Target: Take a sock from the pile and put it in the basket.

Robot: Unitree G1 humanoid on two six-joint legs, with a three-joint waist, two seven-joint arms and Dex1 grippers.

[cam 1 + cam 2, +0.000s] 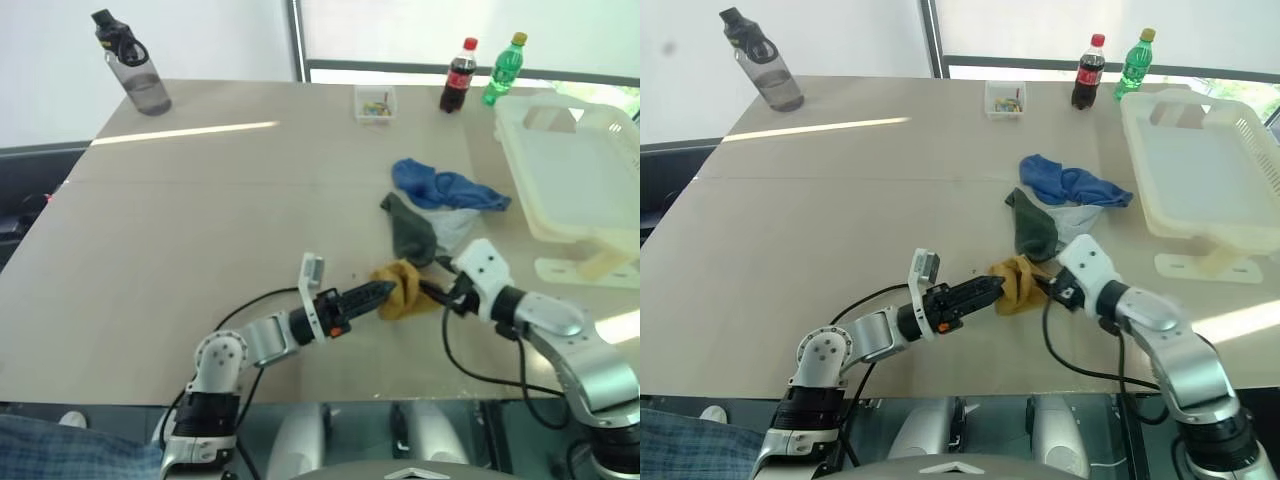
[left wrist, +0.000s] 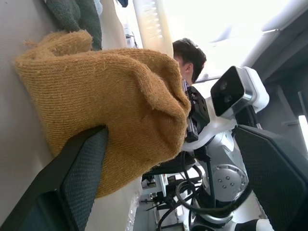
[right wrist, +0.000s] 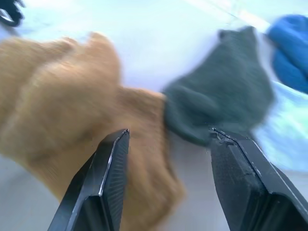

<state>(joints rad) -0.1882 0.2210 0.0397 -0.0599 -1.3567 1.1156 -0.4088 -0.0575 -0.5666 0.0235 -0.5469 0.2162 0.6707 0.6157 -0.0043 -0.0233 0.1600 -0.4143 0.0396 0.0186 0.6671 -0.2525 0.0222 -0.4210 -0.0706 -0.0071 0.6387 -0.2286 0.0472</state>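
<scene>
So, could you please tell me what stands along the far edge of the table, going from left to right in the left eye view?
Grey water bottle → small clear box → cola bottle → green bottle → cream basket.

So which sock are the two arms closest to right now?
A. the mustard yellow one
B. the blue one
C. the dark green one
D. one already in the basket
A: the left gripper and the right gripper sit on either side of the mustard yellow sock, while the blue sock and the dark green sock lie farther up the table.
</scene>
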